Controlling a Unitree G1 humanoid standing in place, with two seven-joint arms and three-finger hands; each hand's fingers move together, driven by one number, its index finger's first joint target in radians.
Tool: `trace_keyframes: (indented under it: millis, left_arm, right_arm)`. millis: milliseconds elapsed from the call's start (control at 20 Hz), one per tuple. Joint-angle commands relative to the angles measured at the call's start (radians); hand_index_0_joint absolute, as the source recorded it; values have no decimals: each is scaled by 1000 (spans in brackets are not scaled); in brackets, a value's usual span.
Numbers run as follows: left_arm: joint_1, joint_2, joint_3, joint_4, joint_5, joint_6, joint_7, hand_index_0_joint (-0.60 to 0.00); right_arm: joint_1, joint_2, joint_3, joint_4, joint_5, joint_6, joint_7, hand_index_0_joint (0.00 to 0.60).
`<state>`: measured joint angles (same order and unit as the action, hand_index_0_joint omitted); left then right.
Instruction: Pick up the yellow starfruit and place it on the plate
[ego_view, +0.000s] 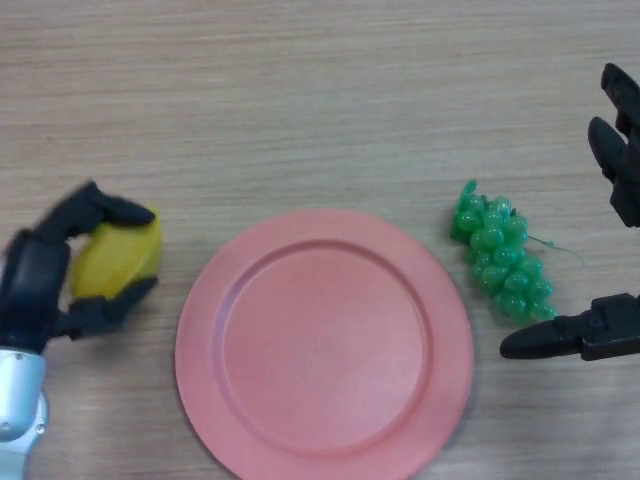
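Observation:
The yellow starfruit (115, 258) sits at the left of the table, and my left hand (40, 275) is curled round it, fingers over its top and thumb under its near side. Whether the fruit is lifted off the table I cannot tell. The round pink plate (325, 345) lies in the middle, just right of the fruit, with nothing on it. My right hand (615, 335) shows at the right edge, its fingers straight and spread, holding nothing.
A bunch of green grapes (500, 252) lies on the wooden table (300, 100) between the plate's right rim and my right hand, close to the thumb.

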<state>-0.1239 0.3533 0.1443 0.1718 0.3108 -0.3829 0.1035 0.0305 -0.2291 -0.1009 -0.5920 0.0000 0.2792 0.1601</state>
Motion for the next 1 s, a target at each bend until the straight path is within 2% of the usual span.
trace_keyframes:
  millis: [50,100,150,350,400,500,650,700,800,850,1000]
  left_arm:
    - [16,6,38,-189,-9,-63,-59,-600]
    - [31,-3,27,-236,-22,-43,-106,-600]
    - [70,-34,4,-329,-36,15,-194,-600]
    - [154,-95,-91,-480,-25,147,-313,-600]
    - [164,-98,-106,-489,-15,164,-334,-600]
    - [179,-103,-142,-449,60,130,-322,-600]
    - [151,-104,-176,-386,197,172,-281,-600]
    - [150,-104,-175,-388,186,179,-284,-600]
    - [132,-107,-171,-368,163,157,-237,-600]
    - [126,-112,-166,-348,138,131,-187,-600]
    - [121,-110,-168,-319,149,106,-169,-600]
  right_arm:
    - [-35,-26,-52,-39,41,-131,-7,0]
    - [-35,-26,-51,-35,38,-139,-10,0]
    - [-30,-23,-49,-33,44,-142,-11,0]
    - [-29,-25,-53,-37,47,-130,-9,0]
    - [-30,-25,-55,-38,50,-128,-10,0]
    - [-27,-23,-49,-36,45,-130,-15,0]
    - [-20,-21,-52,-46,52,-123,-11,0]
    - [-18,-20,-52,-50,56,-116,-11,0]
    - [-15,-19,-49,-52,45,-116,-13,0]
    - [-13,-19,-51,-59,44,-112,-14,0]
    - [-12,-17,-47,-62,44,-109,-15,0]
